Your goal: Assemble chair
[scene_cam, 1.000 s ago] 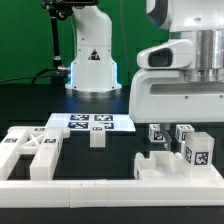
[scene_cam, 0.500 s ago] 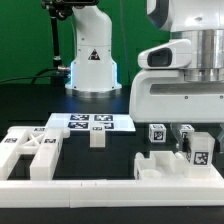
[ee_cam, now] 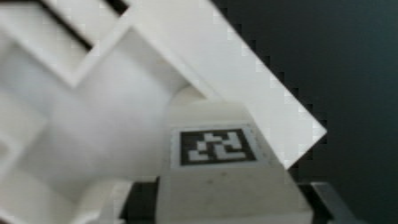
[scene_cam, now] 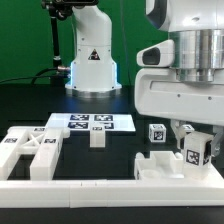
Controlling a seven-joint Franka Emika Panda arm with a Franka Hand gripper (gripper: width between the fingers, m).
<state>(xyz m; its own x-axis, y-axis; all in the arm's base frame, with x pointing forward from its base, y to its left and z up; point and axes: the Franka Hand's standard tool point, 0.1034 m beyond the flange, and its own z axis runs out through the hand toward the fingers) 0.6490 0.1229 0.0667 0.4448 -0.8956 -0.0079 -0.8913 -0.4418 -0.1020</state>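
My gripper (scene_cam: 194, 136) hangs at the exterior view's right, shut on a small white cube-ended chair leg (scene_cam: 197, 151) with a black-and-white tag. The leg is slightly tilted, standing in the corner of a flat notched white part (scene_cam: 160, 164). In the wrist view the tagged leg (ee_cam: 217, 150) fills the space between both fingers of the gripper (ee_cam: 222, 205), with white angled parts (ee_cam: 107, 90) beneath it. A small tagged cube (scene_cam: 157, 131) stands behind. A notched frame piece (scene_cam: 30, 152) lies at the exterior view's left. A small white block (scene_cam: 97, 137) stands mid-table.
The marker board (scene_cam: 90, 122) lies flat behind the block. A long white border rail (scene_cam: 90, 188) runs along the front. The robot's base (scene_cam: 92, 62) stands at the back, with a green wall behind it.
The gripper's hand has stayed in place. The held leg has tilted slightly and still partly hides the small cube behind it.
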